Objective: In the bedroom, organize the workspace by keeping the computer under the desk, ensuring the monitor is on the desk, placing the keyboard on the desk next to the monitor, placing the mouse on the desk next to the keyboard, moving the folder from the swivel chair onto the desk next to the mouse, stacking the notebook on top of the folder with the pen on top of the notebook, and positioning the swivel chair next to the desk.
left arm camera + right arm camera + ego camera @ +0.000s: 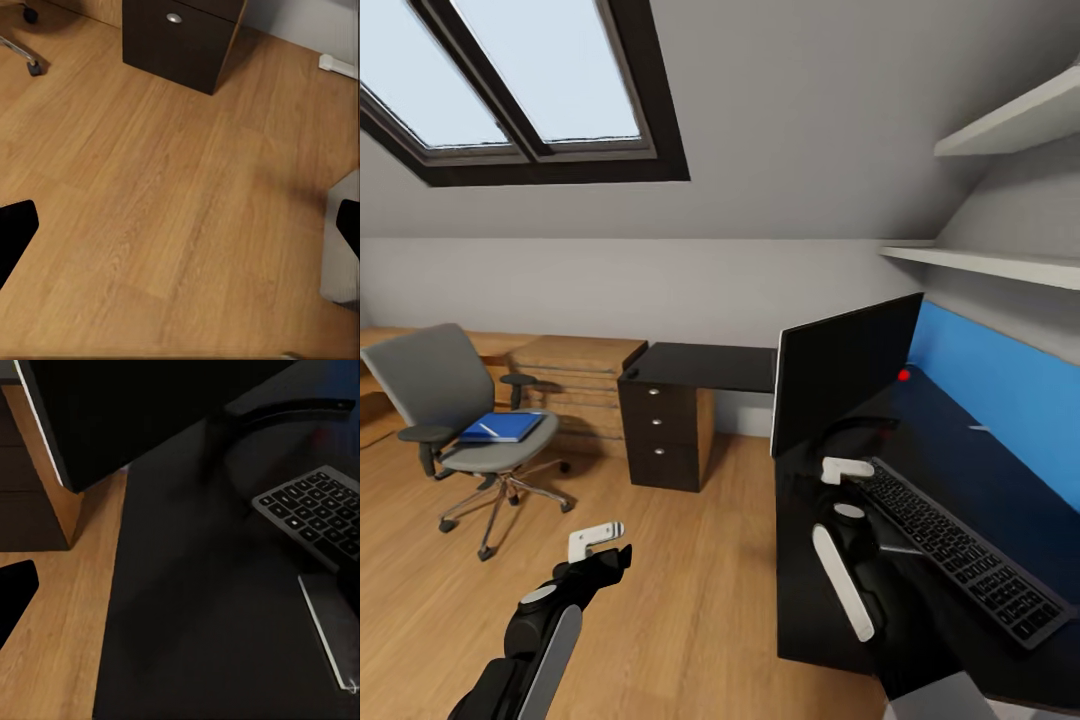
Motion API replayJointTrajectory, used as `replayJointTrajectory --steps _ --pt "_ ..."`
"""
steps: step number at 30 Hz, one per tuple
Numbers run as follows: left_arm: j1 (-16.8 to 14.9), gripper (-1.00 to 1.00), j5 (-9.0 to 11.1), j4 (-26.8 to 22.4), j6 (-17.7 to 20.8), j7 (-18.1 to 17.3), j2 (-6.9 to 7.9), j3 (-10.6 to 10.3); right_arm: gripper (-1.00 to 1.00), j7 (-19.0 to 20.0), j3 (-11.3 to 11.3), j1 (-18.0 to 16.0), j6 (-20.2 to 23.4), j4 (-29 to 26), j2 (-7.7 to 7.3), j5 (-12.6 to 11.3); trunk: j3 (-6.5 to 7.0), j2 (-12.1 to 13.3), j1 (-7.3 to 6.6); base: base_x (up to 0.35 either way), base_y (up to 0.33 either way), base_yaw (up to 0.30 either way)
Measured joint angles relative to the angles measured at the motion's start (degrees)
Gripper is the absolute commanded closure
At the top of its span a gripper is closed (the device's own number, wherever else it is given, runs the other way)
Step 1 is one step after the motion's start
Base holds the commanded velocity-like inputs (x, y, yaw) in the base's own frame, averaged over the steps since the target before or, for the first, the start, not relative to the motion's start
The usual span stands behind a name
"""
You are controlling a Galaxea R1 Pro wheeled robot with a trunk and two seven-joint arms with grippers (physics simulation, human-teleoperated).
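Observation:
The grey swivel chair stands on the floor at the left, with the blue folder flat on its seat. On the black desk at the right, the monitor stands with the keyboard in front of it. My right gripper hovers open over the desk by the keyboard's far end; its wrist view has the keyboard, the monitor and bare desk top. My left gripper hangs open above the wooden floor, holding nothing. The computer, mouse, notebook and pen are out of view.
The desk's black drawer unit stands between chair and monitor, and appears as the drawer unit in the left wrist view. A light wooden chest sits behind the chair. Two wall shelves hang above the blue panel. Open floor lies between chair and desk.

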Motion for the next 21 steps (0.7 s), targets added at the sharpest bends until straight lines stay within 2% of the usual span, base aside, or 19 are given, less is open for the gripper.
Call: replayJointTrajectory --steps 1,4,5,7,9,11,12,15,21 --pt "0.00 -1.00 0.01 0.02 0.00 0.00 0.02 0.01 -1.00 0.05 -1.35 0.00 0.02 0.06 -0.07 0.04 0.00 0.00 0.00 0.001 -0.344 0.000" --pt "0.00 -1.00 0.02 0.03 -0.01 0.00 0.02 0.01 -1.00 0.15 -3.42 0.00 0.02 0.57 -0.36 0.04 0.00 0.00 -0.01 0.044 -0.307 0.000" --pt "0.00 -1.00 0.02 0.02 0.01 0.00 0.03 0.02 -1.00 0.27 -5.40 -0.02 -0.04 1.86 -1.39 0.12 0.00 0.00 -0.01 0.055 -0.188 0.000" --pt "0.00 -1.00 0.03 0.02 0.02 0.01 0.02 0.02 -1.00 0.33 -6.38 -0.05 -0.44 2.47 -2.32 -0.01 0.00 0.00 -0.01 0.032 -0.108 0.000" --pt "0.00 -1.00 0.03 0.02 0.03 0.01 0.02 0.03 -1.00 0.34 -6.96 -0.08 -1.32 3.28 -3.54 -0.17 0.00 0.00 0.00 0.013 -0.044 0.000" --pt "0.00 -1.00 0.03 0.02 0.02 0.01 0.02 0.02 -1.00 0.43 -7.16 -0.11 -1.96 3.87 -4.07 -0.20 0.00 0.00 0.00 0.006 -0.021 0.000" --pt "0.00 -1.00 0.03 0.01 0.03 0.01 0.02 0.03 -1.00 0.46 -7.49 -0.22 -4.15 6.66 -5.26 -0.29 0.00 0.00 0.00 0.002 -0.008 0.000" --pt "0.00 -1.00 0.03 0.06 0.03 0.01 0.02 0.02 -1.00 0.46 -7.90 -0.37 -6.29 9.25 -6.25 -0.37 0.00 0.00 0.00 0.001 -0.005 0.000" --pt "0.00 -1.00 0.03 0.23 0.01 0.01 -0.01 0.01 -1.00 0.43 -8.44 -1.21 -9.75 11.61 -7.04 -0.35 0.00 0.00 0.00 0.019 -0.004 0.000"
